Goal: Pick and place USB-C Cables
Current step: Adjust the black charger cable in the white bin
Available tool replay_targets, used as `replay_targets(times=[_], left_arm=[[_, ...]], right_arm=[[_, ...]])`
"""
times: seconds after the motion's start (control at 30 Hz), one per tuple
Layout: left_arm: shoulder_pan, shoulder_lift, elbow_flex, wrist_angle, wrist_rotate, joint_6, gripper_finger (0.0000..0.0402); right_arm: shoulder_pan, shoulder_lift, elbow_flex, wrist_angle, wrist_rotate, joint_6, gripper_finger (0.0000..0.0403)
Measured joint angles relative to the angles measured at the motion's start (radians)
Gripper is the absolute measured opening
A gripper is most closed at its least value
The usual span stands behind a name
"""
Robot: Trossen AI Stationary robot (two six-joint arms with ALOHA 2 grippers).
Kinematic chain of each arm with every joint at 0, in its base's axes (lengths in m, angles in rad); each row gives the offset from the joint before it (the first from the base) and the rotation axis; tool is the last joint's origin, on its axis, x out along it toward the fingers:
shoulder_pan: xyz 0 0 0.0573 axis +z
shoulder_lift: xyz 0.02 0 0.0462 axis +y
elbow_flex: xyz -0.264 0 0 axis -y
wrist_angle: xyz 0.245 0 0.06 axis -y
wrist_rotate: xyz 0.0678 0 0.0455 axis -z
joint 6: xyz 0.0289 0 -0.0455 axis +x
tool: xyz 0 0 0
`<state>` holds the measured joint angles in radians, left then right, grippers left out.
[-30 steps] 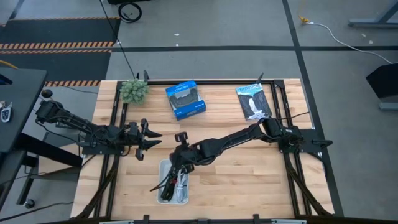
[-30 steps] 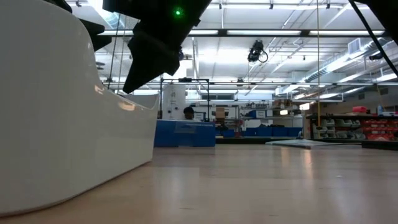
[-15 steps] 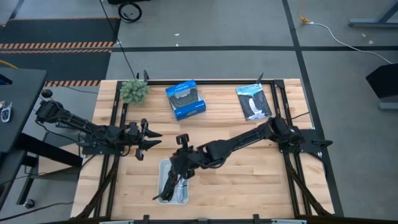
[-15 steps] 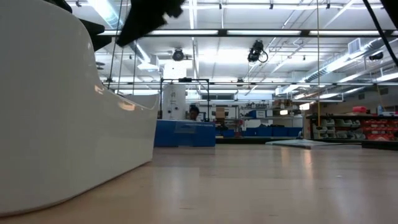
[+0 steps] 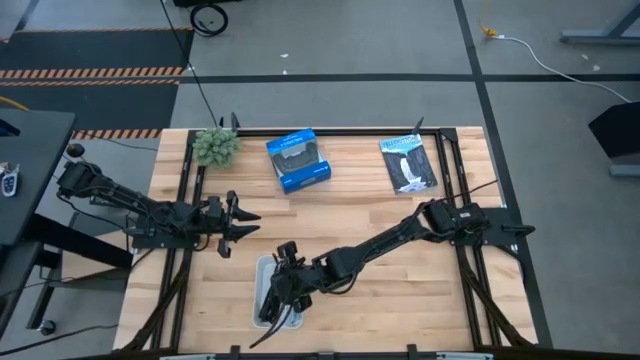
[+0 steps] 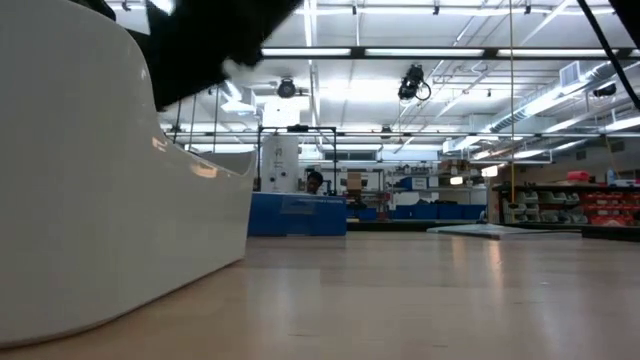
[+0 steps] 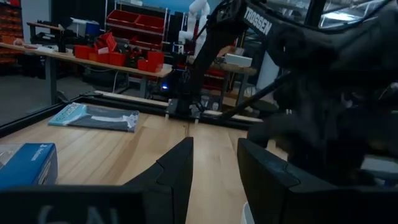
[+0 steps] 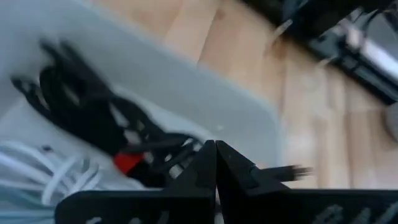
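The right arm stretched low across the table, its gripper over the white tray at bottom centre, fingers pressed together. The cables lay tangled inside the tray. The left gripper waited at middle left, narrowly parted.

**Left wrist view: own fingers, table and the other arm**

The left gripper shows two dark fingers parted by a narrow gap over the wooden table. A blue box and a dark flat packet lie beyond. The right arm fills one side.
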<state>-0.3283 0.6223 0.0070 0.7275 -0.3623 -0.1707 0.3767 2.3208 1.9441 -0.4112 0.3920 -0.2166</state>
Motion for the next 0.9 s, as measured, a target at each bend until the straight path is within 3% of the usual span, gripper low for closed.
replay_targets(times=[0.33,0.6,0.9], left_arm=[[0.000,-0.001,0.000,0.002,0.000,0.000,0.0133],[0.000,-0.001,0.000,0.001,0.000,0.000,0.0133],[0.000,-0.001,0.000,0.004,0.000,0.000,0.0133]], right_arm=[[-0.063,0.060,0.002,-0.086,-0.043,0.049,0.0007],[-0.056,0.041,0.010,-0.106,0.057,0.003,0.0007],[-0.048,0.032,0.050,-0.111,0.021,0.004,0.0008]])
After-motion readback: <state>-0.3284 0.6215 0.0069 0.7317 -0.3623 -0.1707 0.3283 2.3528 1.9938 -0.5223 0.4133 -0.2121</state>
